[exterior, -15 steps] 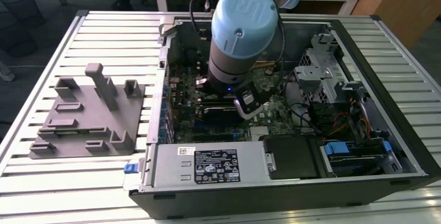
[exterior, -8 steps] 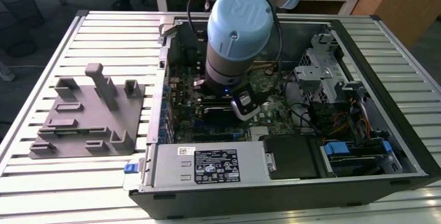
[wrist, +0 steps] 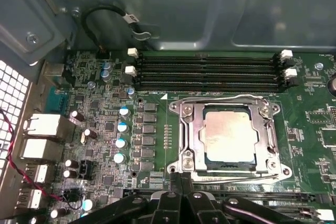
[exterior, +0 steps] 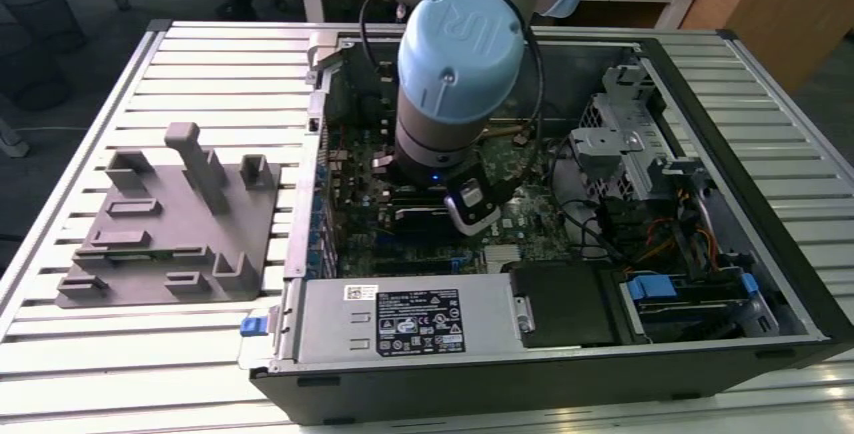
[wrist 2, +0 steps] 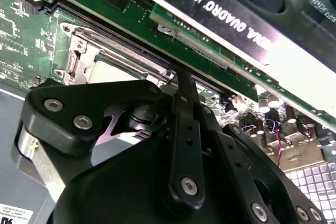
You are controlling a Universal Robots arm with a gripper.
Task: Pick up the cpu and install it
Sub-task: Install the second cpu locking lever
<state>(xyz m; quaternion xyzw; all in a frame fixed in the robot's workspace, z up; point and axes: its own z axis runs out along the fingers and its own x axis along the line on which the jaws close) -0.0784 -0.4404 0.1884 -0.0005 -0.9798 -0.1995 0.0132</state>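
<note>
Already seated: cpu (wrist: 230, 136) lying flat inside the socket frame (wrist: 186, 139) on the motherboard (wrist: 105, 129), silvery top exposed. Gripper (wrist: 181, 182) just beside the frame's edge, fingers pressed together, holding nothing. Placement seemingly finished.

You see black gripper (wrist 2: 181, 85) linkage close up, fingers (wrist 2: 185, 95) pressed together, nothing between. Tip just beside metal socket frame (wrist 2: 92, 51) on green motherboard (wrist 2: 31, 24). Graphics card (wrist 2: 236, 9) runs diagonally past it. Capacitors (wrist 2: 273, 103) near card edge.
</note>
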